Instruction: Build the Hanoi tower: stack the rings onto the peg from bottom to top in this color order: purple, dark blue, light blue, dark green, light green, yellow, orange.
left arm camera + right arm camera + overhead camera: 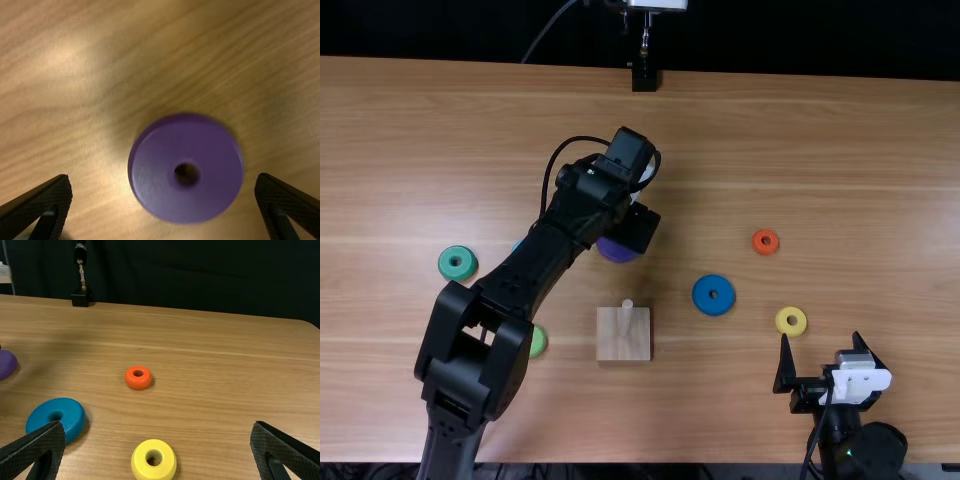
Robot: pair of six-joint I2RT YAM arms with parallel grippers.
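Observation:
My left gripper (638, 228) hangs over the purple ring (616, 251), partly covering it. From the left wrist, the open left gripper (164, 181) has the purple ring (210, 175) flat on the table between its fingers, untouched. The bare peg (627, 304) stands on a wooden block (623, 343). My right gripper (820, 342) is open near the yellow ring (791, 321); the right wrist shows this gripper (158, 427) holding nothing. Also lying flat are the dark blue ring (701, 295), orange ring (765, 241), dark green ring (446, 263), light green ring (538, 341) and partly hidden light blue ring (517, 244).
The left arm (535, 270) stretches diagonally over the table's left half, passing close to the light blue and light green rings. A black stand (644, 78) is at the table's far edge (770, 80).

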